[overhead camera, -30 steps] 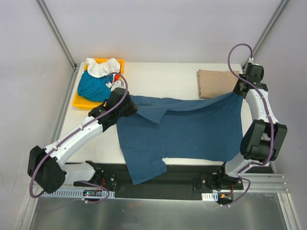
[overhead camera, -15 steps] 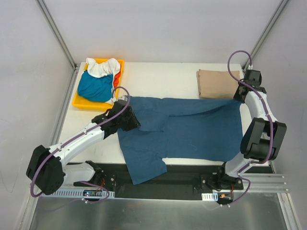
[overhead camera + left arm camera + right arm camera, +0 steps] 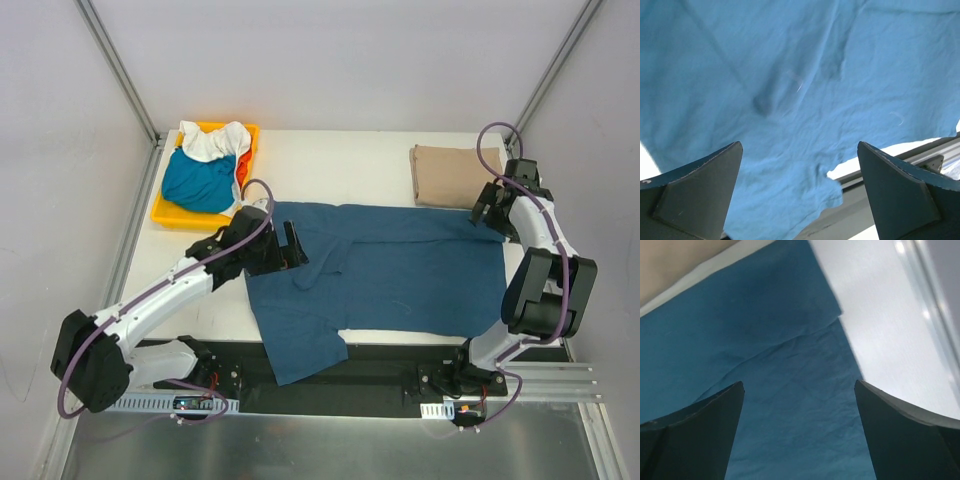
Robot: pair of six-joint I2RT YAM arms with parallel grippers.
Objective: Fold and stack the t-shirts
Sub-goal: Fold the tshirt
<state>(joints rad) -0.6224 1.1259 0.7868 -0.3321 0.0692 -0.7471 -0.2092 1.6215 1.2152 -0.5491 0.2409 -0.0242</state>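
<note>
White-walled and bare, the work cell frames a pale table on which a navy t-shirt lies spread flat across the middle, its length running left to right. Its far edge looks doubled over in a narrow band, one sleeve is tucked inward near the left end, and the other sleeve spills over the table's near edge toward the arm bases.

The cloth appears thin, limp and light. It will likely sag, drag and crease rather than hold a shape, so a single pinch would bunch it. The surest holds are probably the two ends of one edge at once, at hem or folded corners, lifted together to keep the panel taut.

The left gripper hovers over the shirt's left end beside the tucked sleeve, jaws spread wide with nothing between them. The right gripper sits above the far right corner, equally wide and empty; its wrist view shows the folded edge just below.

Just beyond that corner, a beige t-shirt lies folded into a neat rectangle at the far right. At the far left, a yellow tray holds a crumpled teal t-shirt, a white t-shirt and a sliver of an orange-red t-shirt, none yet folded.
</note>
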